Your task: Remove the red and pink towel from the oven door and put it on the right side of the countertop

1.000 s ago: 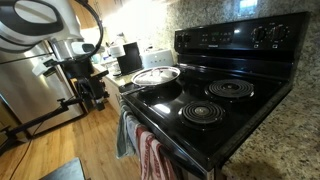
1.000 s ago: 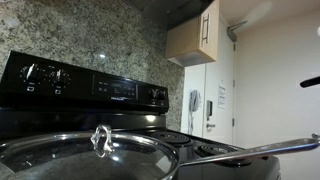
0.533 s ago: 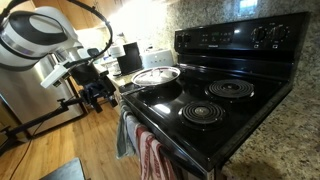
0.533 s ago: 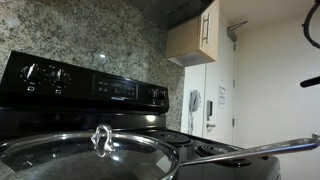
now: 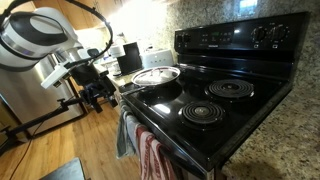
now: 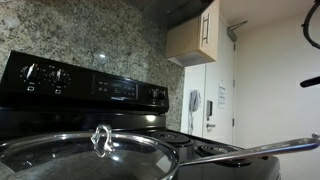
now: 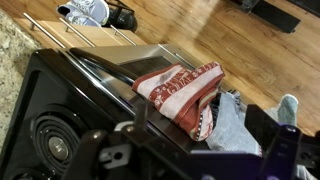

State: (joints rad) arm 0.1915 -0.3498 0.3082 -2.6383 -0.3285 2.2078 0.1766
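The red and pink towel [image 7: 178, 88] hangs folded over the handle of the oven door [image 7: 150, 55], with a grey-blue towel [image 7: 235, 125] beside it. Both towels also show in an exterior view, the striped one [image 5: 150, 155] low at the stove front. My gripper [image 7: 200, 125] is open and empty, its two dark fingers spread wide above the towels and not touching them. In an exterior view the gripper [image 5: 92, 70] hangs out over the floor, away from the stove. The speckled granite countertop [image 5: 285, 135] flanks the stove.
A black stovetop with coil burners [image 5: 215, 100] carries a steel pan with a glass lid [image 5: 155, 75], which fills the foreground in an exterior view [image 6: 90, 155]. Shoes [image 7: 95, 12] lie on the wooden floor [image 7: 240, 45]. A fridge and cupboard [image 6: 205, 60] stand behind.
The arm sank slightly and swung between one second and half a second ago; since then nothing has visibly moved. The towels hang unchanged.
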